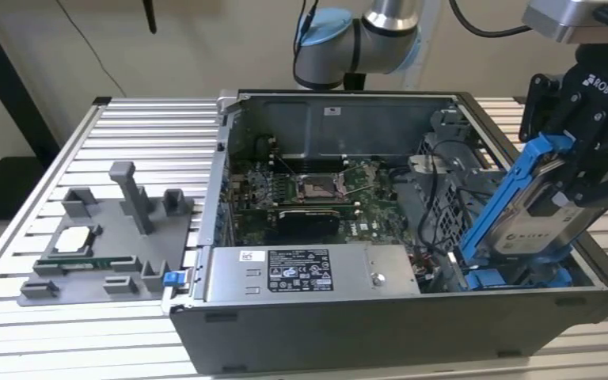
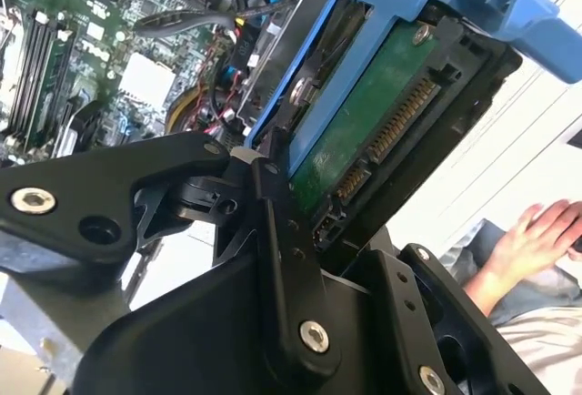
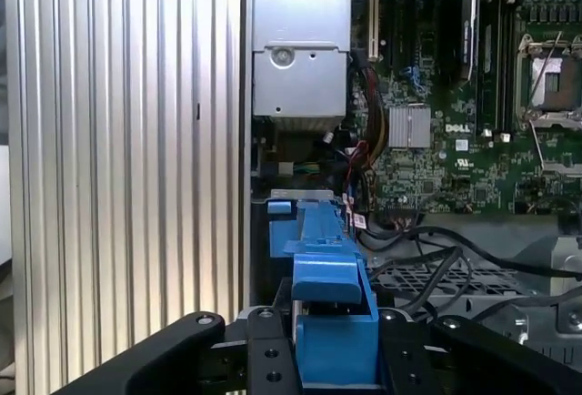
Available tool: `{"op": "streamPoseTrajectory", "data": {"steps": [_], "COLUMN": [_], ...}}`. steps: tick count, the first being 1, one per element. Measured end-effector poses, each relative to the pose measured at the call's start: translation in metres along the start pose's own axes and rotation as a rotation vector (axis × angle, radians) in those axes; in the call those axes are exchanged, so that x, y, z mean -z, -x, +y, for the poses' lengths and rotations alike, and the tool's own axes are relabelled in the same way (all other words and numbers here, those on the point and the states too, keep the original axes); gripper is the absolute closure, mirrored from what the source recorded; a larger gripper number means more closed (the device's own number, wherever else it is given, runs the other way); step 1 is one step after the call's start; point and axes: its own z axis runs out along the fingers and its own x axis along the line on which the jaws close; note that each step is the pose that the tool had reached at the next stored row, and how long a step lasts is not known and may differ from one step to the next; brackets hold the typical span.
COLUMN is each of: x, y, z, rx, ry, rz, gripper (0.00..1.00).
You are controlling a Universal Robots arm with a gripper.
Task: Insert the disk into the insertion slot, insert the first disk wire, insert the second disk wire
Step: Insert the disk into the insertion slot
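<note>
Open grey metal computer case (image 1: pixel 389 332), nearest, on slatted aluminium desk (image 1: pixel 29 317). Exterior view: black claw (image 1: pixel 573 184) clamped on the disk (image 1: pixel 537 226), a grey-silver hard drive in a blue plastic carrier, steeply tilted, lower end inside the case at the exterior view's right. Judged step: disk insertion, not seated; calls for levelling to the bay. Second wrist view adds the disk's green circuit board (image 2: pixel 364 131) and a person's hand (image 2: pixel 546 231). First wrist view adds the green motherboard (image 3: pixel 436 140)

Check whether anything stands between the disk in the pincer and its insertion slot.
Nothing solid visibly does. The pincer holds the disk tilted, with its lower end down inside the case. Loose black cables lie close beside that path; whether they cross it cannot be told.
</note>
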Motion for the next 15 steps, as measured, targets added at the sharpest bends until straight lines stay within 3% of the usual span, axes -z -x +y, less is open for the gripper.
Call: {"op": "streamPoseTrajectory", "data": {"steps": [15], "x": [-0.015], "y": [0.0003], "z": [-0.0017], "rx": [0.0], "ry": [0.0], "rz": [-0.0011], "gripper": [1.0]}}
